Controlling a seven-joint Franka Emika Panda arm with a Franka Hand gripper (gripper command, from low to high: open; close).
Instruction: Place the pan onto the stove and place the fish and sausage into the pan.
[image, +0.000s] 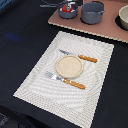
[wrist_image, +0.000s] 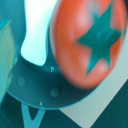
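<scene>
The grey-blue pan (image: 67, 10) stands on the pinkish-brown stove (image: 107, 30) at the back, with its thin handle pointing to the exterior view's left. The red-orange tomato (image: 66, 7) lies inside it, with something white beside it. In the wrist view the tomato (wrist_image: 87, 42), which bears a green star mark, fills the upper right of the frame. The white fish (wrist_image: 37, 35) lies next to it inside the pan's dark riveted wall (wrist_image: 35, 85). The gripper is very close over the pan. Its fingers do not show clearly, only a blurred greenish shape at one edge of the wrist view.
A larger grey pot (image: 92, 12) stands on the stove right beside the pan, and a pale bowl (image: 123, 19) sits at the exterior view's right edge. A striped placemat (image: 35, 80) in front holds a round plate (image: 68, 65), a knife (image: 79, 57) and a fork (image: 65, 81).
</scene>
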